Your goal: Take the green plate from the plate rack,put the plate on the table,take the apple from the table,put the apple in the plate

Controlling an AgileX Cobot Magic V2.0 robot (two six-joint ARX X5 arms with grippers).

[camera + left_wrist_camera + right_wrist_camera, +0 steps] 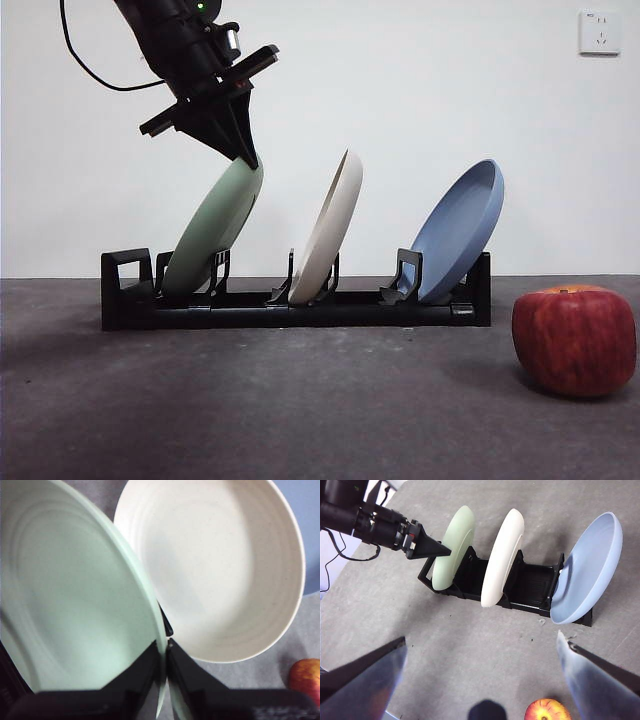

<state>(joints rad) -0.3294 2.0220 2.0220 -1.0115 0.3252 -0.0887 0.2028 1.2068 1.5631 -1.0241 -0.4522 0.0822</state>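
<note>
The green plate (215, 225) leans in the leftmost slot of the black plate rack (300, 310). My left gripper (247, 155) comes down from the upper left and is shut on the plate's top rim. In the left wrist view its jaws (165, 650) pinch the rim of the green plate (75, 595). The apple (573, 340) sits on the table (300, 400) at the front right, apart from the rack. My right gripper (481, 637) is open and empty, high above the table, with the apple (547, 711) below it. The right wrist view also shows the left gripper (442, 551) at the green plate (454, 545).
A cream-white plate (330, 230) stands in the rack's middle slot, close beside the green one. A blue plate (460, 230) leans in the right slot. A wall socket (599, 32) is at the top right.
</note>
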